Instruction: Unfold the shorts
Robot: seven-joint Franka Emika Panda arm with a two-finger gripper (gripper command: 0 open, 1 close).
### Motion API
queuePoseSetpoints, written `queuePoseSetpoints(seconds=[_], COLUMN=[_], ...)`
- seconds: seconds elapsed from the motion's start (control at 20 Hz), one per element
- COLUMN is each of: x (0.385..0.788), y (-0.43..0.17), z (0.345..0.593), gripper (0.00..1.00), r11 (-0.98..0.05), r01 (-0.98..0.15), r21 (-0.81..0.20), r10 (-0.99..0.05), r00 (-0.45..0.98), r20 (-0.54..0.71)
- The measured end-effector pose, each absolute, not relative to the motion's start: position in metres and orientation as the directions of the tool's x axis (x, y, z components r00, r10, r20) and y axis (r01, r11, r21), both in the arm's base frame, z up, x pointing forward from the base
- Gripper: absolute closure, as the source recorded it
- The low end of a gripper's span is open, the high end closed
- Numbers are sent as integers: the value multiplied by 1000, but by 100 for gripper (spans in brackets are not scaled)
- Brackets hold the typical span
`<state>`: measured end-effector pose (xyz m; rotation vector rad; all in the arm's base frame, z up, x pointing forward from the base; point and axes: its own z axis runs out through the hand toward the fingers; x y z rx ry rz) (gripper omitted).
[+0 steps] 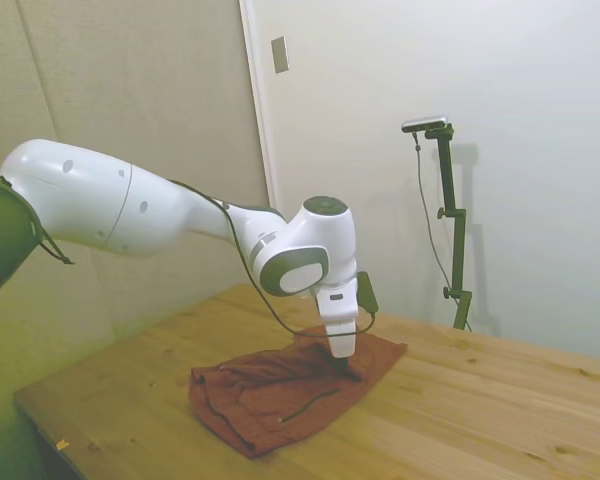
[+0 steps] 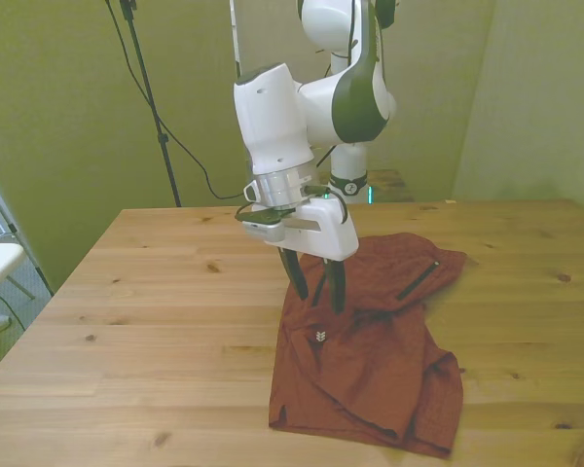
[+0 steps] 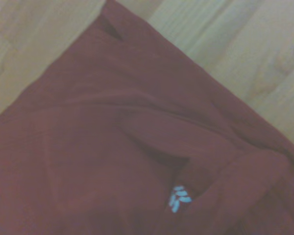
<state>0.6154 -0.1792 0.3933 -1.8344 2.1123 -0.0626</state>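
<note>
Lying on table: the rust-red shorts [image 2: 370, 360] are sitting rumpled on the wooden table [image 2: 156, 292], toward the front view's right of its middle, with bare wood showing all around them.
Shorts' shape: they are lying partly folded, a broad lower panel spreading toward the near edge in the front view and a narrower flap reaching out to the front view's right.
Pocket: a dark slit pocket [image 2: 418, 280] is showing on that flap.
Logo: a small pale mark [image 2: 319, 337] is sitting on the cloth just below the fingertips; in the wrist view it is appearing light blue [image 3: 178, 198] beside a raised fold.
Gripper: the gripper [image 2: 317, 292] is pointing down at a slant over the upper part of the shorts, its dark fingers [image 2: 297, 275] reaching to the fabric.
Jaws: they are standing wide open with a clear gap between the tips; no cloth is being pinched.
Side view: the gripper [image 1: 347, 366] is meeting the shorts [image 1: 280, 395] near their far end, with a dark slit pocket showing on the cloth.
Containers: not visible in any view.
</note>
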Motion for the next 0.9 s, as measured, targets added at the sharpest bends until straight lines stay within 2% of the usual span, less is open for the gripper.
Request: queuePoseSetpoints(seconds=[0.15,0.35,0.4,0.6,0.9], x=[611,617,618,626,630], y=[-187,-188,-185,-179,-198], z=[377,374,374,373,365], gripper=[0,0,100,100,100], r11=[176,136,128,83,93], r01=[-952,-949,-947,-933,-922], r21=[-248,-286,-294,-352,-375], r10=[-968,-974,-973,-968,-962], r00=[-123,-75,-62,9,13], r20=[-218,-215,-224,-251,-271])
